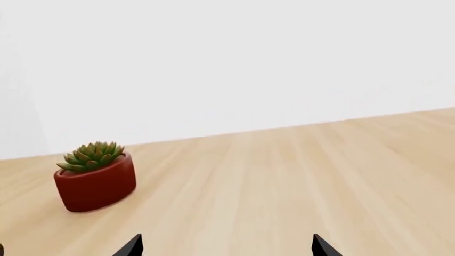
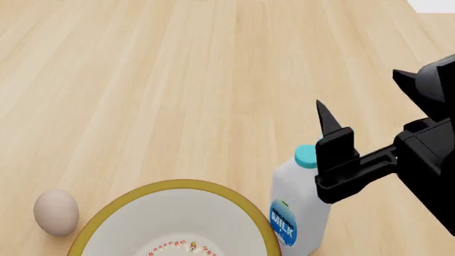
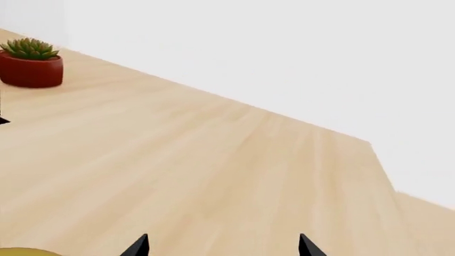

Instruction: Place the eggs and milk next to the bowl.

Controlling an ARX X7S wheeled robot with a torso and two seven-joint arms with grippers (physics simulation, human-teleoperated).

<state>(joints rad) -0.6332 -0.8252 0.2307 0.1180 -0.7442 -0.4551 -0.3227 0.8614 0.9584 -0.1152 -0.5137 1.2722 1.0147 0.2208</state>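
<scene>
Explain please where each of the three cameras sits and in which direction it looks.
Head view: on the robot's head, looking down on the table, the bowl, the milk, one pale egg and the right gripper.
Left wrist view: near the left gripper, looking along the table toward the potted succulent; only fingertips show.
Right wrist view: near the right gripper, facing across the table; only fingertips show.
Both wrist views share the succulent.
</scene>
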